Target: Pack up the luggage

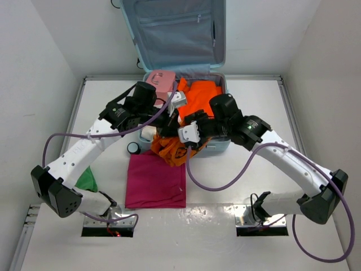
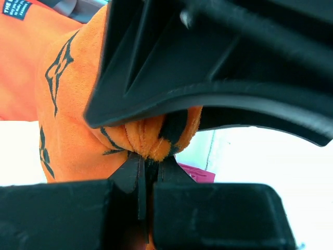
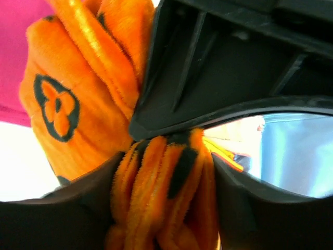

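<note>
The pale aqua luggage [image 1: 217,148] lies open at the table's far middle, its lid [image 1: 172,28] standing up against the wall. An orange garment [image 1: 202,93] and a small pink case [image 1: 161,81] lie inside it. An orange plush towel with black print [image 1: 176,150] hangs over the luggage's near rim. My left gripper [image 1: 167,125] is shut on a bunch of this towel [image 2: 151,138]. My right gripper [image 1: 189,134] is closing on another bunch of it [image 3: 166,182]. The left holds it just above the near rim.
A folded magenta cloth [image 1: 156,179] lies on the table in front of the luggage. A small dark round lid [image 1: 133,148] sits by its far left corner. A green item [image 1: 87,179] lies under the left arm. White walls close both sides.
</note>
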Robot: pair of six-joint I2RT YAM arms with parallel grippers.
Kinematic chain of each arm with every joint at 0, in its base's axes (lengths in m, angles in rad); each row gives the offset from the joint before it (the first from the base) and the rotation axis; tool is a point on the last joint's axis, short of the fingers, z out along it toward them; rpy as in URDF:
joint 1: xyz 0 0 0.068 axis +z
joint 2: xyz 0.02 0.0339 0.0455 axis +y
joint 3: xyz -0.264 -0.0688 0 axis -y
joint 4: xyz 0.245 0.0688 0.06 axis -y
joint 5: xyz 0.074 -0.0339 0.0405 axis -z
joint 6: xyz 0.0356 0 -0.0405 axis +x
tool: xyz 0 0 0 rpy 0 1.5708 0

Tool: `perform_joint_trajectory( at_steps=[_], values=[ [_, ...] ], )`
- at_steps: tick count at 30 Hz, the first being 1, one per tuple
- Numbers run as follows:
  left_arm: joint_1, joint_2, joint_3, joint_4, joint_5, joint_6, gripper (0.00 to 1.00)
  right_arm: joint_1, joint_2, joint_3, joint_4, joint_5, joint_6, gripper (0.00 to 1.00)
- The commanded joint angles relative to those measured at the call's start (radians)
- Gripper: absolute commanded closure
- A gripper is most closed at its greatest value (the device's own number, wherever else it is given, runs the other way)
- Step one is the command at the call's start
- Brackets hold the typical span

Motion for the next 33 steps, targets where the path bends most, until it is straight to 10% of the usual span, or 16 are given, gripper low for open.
perform_joint_trajectory(
  at_steps=[1,5,8,10,11,13,19,33],
  values=[
    [-0.018,-0.051,0.064,0.059,0.038,0.016,1.0,-0.009,0.035,0.075,-0.13,-0.002,-0.024,0.48],
    [-0.018,-0.06,0.09,0.071,0.064,0.016,1.0,-0.005,0.05,0.082,-0.152,0.029,-0.028,1.0],
    [-0.005,-0.081,0.099,0.084,0.033,0.007,0.96,-0.004,0.048,0.065,-0.116,0.076,-0.024,1.0],
    [0.021,-0.113,0.099,0.104,-0.057,-0.026,0.73,-0.022,0.061,0.068,-0.071,0.11,0.037,1.0],
    [0.059,-0.129,0.088,0.134,-0.097,-0.059,0.16,-0.054,0.068,0.081,-0.051,0.118,0.062,1.0],
    [0.092,-0.167,0.079,0.176,-0.245,-0.092,0.0,-0.111,0.137,0.193,-0.078,0.099,0.18,1.0],
    [0.196,-0.252,0.071,0.293,-0.537,-0.157,0.0,-0.266,0.301,0.44,-0.083,0.076,0.444,1.0],
    [0.328,-0.183,-0.027,0.322,-0.501,-0.185,0.0,-0.441,0.553,0.542,0.478,0.078,0.387,1.0]
  ],
)
